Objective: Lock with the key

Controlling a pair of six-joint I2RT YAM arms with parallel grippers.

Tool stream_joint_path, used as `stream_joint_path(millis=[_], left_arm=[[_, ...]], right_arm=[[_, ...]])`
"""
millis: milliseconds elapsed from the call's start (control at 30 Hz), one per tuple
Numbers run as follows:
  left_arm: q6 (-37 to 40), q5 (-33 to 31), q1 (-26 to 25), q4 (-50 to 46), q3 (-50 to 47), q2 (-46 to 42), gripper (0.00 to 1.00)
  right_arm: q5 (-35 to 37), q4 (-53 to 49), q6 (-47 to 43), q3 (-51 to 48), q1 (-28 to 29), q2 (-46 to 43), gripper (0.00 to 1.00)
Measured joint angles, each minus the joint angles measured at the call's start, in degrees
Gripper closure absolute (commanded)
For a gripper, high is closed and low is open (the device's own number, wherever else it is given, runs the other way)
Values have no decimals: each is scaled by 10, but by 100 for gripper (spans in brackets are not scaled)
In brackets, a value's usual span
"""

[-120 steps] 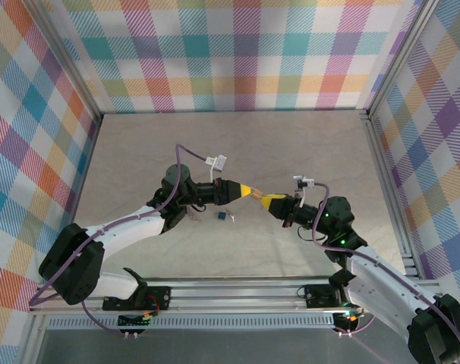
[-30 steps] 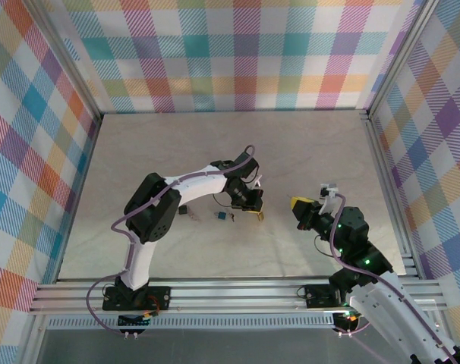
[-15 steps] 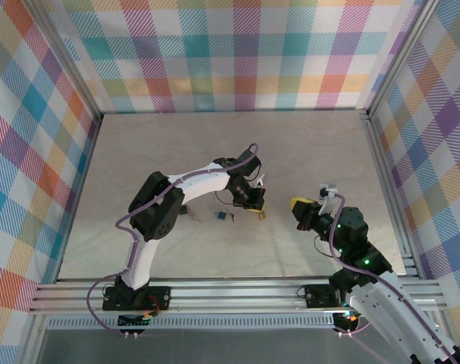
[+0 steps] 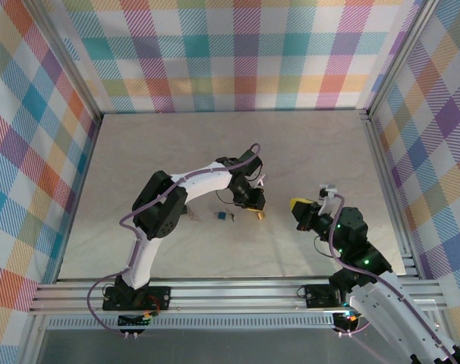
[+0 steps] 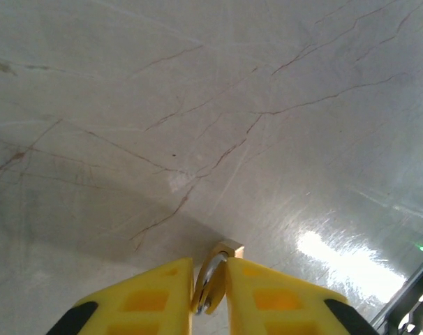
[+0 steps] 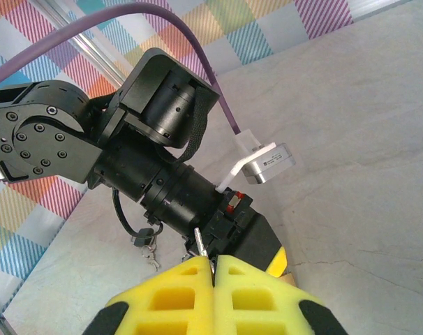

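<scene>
The padlock [image 5: 215, 273] rests on the marbled table [image 4: 177, 152] near its middle, its shackle standing between the yellow fingertips of the left gripper [image 5: 210, 268]. A few seconds ago the two grippers met in the air at the centre. The left arm has since come down and set the padlock on the surface, and its jaws seem to be starting to ease apart; whether they still pinch the shackle cannot be told. That suggests the key work in the air is over and the lock is being put down.

The right gripper [image 6: 213, 259] hangs off to the right, clenched on a thin metal key [image 6: 198, 242] that pokes out between its pads.

Count: one padlock, one held key, two grippers, one small blue item [image 4: 224, 217] and one small dark item [image 4: 186, 211] lying on the table.
</scene>
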Motion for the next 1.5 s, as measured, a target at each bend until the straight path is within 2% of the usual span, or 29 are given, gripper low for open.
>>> stream_joint_path(millis=[167, 233, 533, 667, 800, 933, 1100, 1167, 1500], left_arm=[[6, -5, 0, -9, 16, 1, 65], [10, -7, 1, -12, 23, 1, 55], [26, -19, 4, -28, 43, -11, 29], [35, -36, 6, -37, 43, -56, 19], [43, -56, 6, -28, 26, -140, 9], [44, -73, 6, -3, -26, -246, 7], [44, -98, 6, 19, -94, -329, 5], [44, -113, 6, 22, -129, -363, 0], [62, -248, 6, 42, -311, -635, 0]], right_arm=[[0, 0, 0, 0, 0, 0, 100], [0, 0, 0, 0, 0, 0, 100], [1, 0, 0, -1, 0, 0, 100], [1, 0, 0, -1, 0, 6, 100], [4, 0, 0, -1, 0, 28, 100], [5, 5, 0, -1, 0, 57, 100], [5, 17, -2, -1, 0, 97, 100], [3, 26, -2, -2, 0, 119, 100], [-23, 83, 3, -2, 0, 266, 100]])
